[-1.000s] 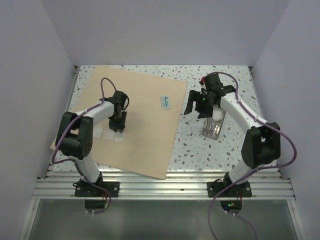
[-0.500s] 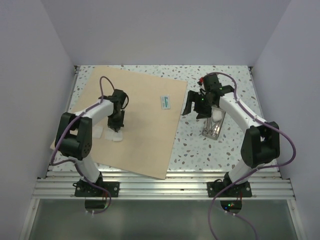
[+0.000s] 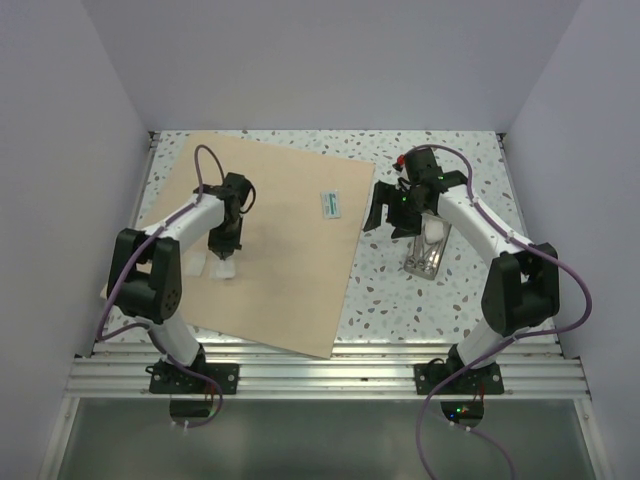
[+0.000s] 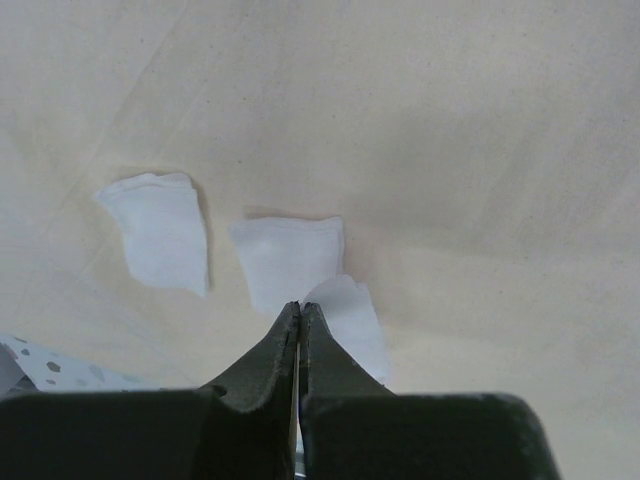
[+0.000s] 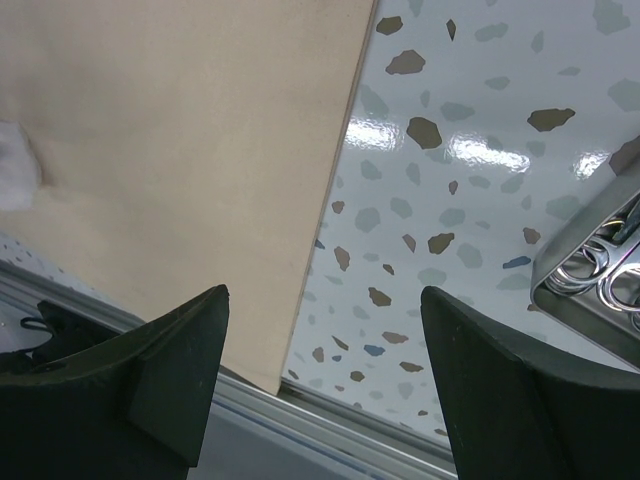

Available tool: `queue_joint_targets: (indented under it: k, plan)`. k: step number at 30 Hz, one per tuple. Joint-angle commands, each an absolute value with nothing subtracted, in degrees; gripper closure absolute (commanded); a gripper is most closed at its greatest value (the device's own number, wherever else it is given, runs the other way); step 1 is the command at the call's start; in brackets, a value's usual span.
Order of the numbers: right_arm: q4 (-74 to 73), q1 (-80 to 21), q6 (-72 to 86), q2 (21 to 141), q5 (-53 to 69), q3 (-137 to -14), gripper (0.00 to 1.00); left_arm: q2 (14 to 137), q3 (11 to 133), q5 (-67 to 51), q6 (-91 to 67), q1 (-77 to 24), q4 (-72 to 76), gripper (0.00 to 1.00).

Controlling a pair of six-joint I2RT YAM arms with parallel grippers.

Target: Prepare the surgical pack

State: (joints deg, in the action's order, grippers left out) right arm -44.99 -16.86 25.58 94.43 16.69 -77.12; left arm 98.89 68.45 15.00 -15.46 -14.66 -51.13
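Leftward since a second ago, the left gripper now has its fingers pressed together, nipping the edge of one gauze square on the tan wrap sheet. The left wrist view separates the middle gauze piece from the leftmost gauze piece, both lying flat. Further right, the right gripper hangs over the speckled tabletop, fingers wide apart, holding nothing. Its wrist view catches ring handles inside the steel tray.
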Motion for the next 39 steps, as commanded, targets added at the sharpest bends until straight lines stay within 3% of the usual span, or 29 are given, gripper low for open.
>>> queue_joint_targets:
  k: [1, 31, 39]
  plan:
    - [-44.47, -17.05, 24.43, 93.69, 18.81, -77.87, 0.19, 99.67, 70.66, 20.12, -14.42, -14.06, -51.94, 1.00]
    - [-44.65, -17.05, 24.08, 97.29, 19.69, -79.45, 0.19, 104.15, 68.56, 22.50, -9.93, -13.71, -45.09, 1.00]
    - [-44.56, -16.96, 24.17, 97.82, 19.95, -79.45, 0.19, 104.50, 67.94, 24.52, -10.46, -13.71, -45.96, 0.79]
